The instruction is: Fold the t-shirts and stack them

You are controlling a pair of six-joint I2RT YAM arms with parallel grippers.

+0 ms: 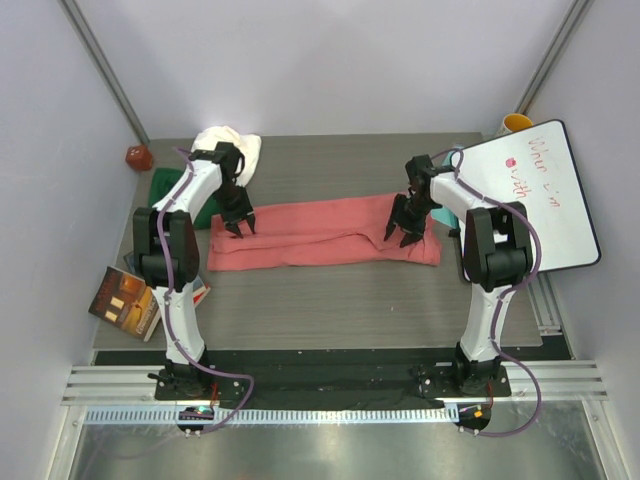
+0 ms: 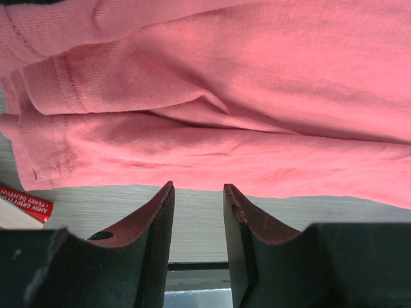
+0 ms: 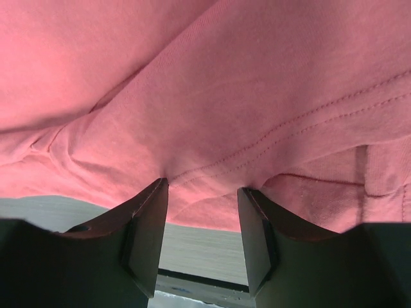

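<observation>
The salmon-pink t-shirt [image 1: 325, 232] lies as a long folded strip across the middle of the table. It fills the left wrist view [image 2: 225, 96] and the right wrist view [image 3: 212, 90]. My left gripper [image 1: 240, 228] is over its left end. It is open and empty [image 2: 199, 187], with its tips above the folded cloth. My right gripper [image 1: 405, 234] is over the right end. It is open [image 3: 202, 186] and its fingertips [image 3: 160, 183] press into the cloth by a stitched hem. The dark green t-shirt [image 1: 180, 192] lies at the back left, partly hidden by the left arm. The cream-white t-shirt [image 1: 232, 143] lies behind it.
A whiteboard [image 1: 545, 195] with red writing leans at the right, with a yellow cup [image 1: 517, 122] behind it. A small red object [image 1: 138, 157] sits at the back left. Glossy books [image 1: 128, 300] lie at the table's left edge; a red strip of one shows in the left wrist view [image 2: 26, 202].
</observation>
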